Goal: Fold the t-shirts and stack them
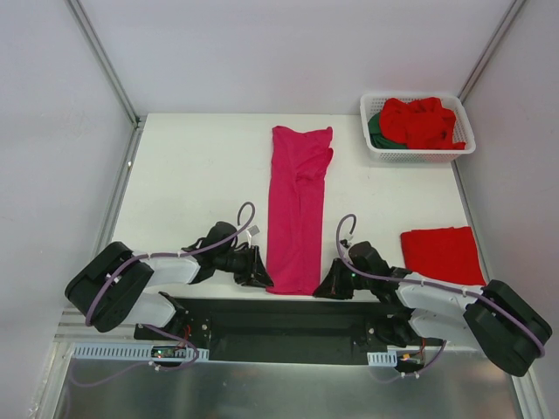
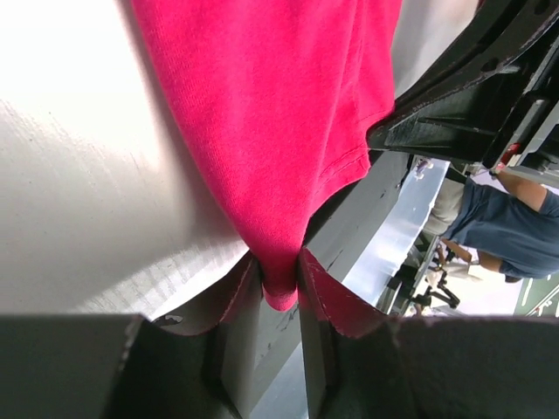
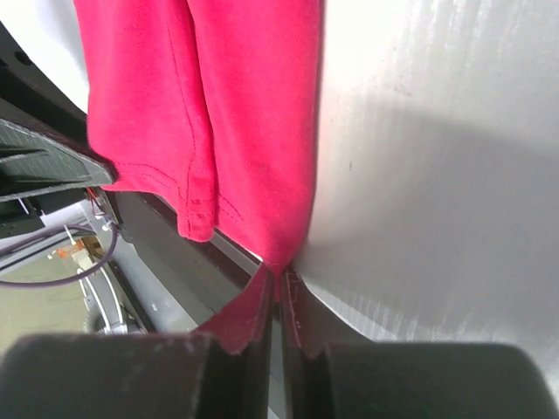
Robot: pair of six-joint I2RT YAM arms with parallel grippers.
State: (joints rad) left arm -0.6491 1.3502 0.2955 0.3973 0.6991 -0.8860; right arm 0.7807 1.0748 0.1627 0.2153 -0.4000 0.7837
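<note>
Top external view: a long magenta-pink knit t-shirt (image 1: 299, 209), folded lengthwise into a narrow strip, lies in the middle of the white bench (image 1: 192, 175), its stitched hem at the near edge. The left tool (image 2: 279, 278) pinches the near left hem corner. The right tool (image 3: 279, 284) is closed thin on the near right corner. To fold well, I judge both should lift evenly and carry the hem far, keeping the soft jersey taut. A folded bright red t-shirt (image 1: 443, 253) rests on the right.
</note>
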